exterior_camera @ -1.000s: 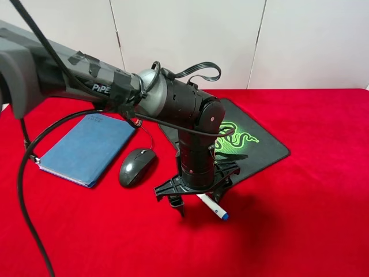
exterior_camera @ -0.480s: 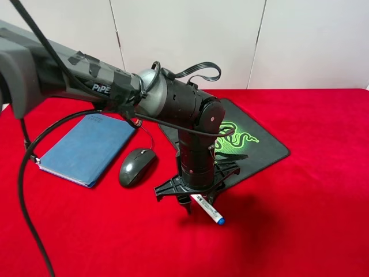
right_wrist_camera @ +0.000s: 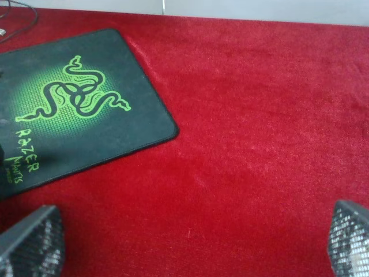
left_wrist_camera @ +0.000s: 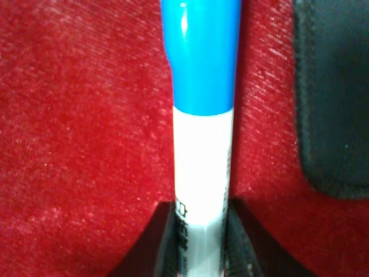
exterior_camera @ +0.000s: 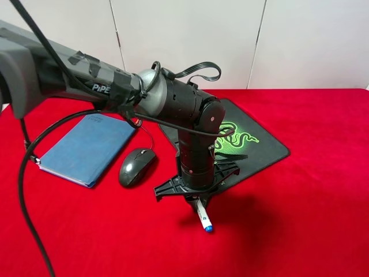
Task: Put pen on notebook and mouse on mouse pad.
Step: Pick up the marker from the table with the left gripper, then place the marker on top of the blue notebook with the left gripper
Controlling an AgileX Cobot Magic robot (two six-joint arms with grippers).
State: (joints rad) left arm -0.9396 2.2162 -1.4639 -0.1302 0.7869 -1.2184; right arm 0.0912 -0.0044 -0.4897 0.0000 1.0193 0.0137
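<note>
The left gripper (exterior_camera: 198, 201) is found closed tight on the pen (left_wrist_camera: 202, 144), the jaws pinching the white barrel near one end; most of the barrel and the blue cap project beyond the fingertips; the pen is held low over the red cloth (exterior_camera: 300, 219), just in front of the mouse pad (exterior_camera: 271, 151), and it cannot be told whether its free end is clear of the cloth. The right gripper (right_wrist_camera: 190, 239) is seen spread wide, holding nothing, over bare cloth beside the pad. The notebook (exterior_camera: 86, 147) is located well to the left; the mouse (exterior_camera: 137, 166) lies between it and the gripper, off the pad. Risks are judged as follows: with so much length unsupported and a glossy barrel, the pen may be swung or slid in the jaws during the lift; if the free end is dragged on the cloth, the pen may be levered out; a low carry toward the notebook may strike the mouse or catch its cable (exterior_camera: 149, 134); a round barrel released on the cover may roll off.
</note>
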